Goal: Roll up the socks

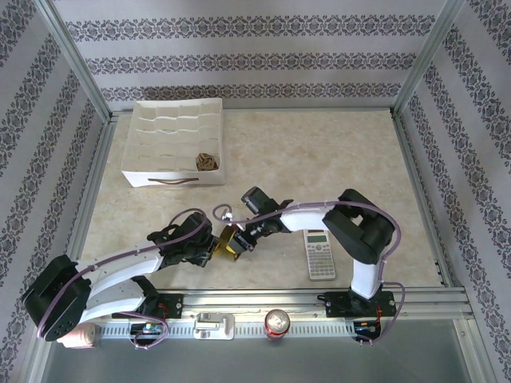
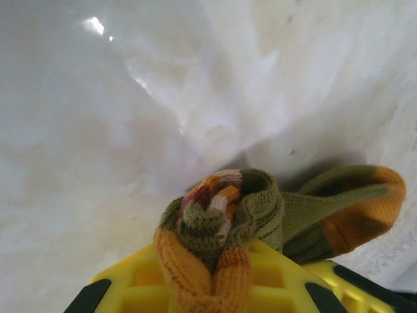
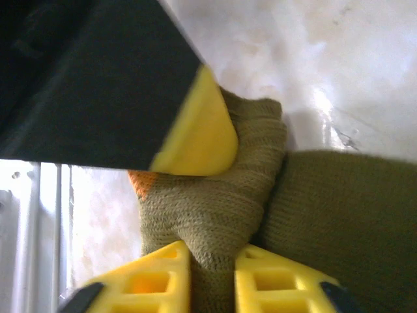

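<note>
Seemingly, left end effector pinches olive sock.

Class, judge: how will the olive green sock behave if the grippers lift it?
Probably floppy: the olive sock bunches where the left gripper pinches it. Likely not slippery: coarse knit wedged in the right gripper. Its free orange end would probably dangle.
</note>
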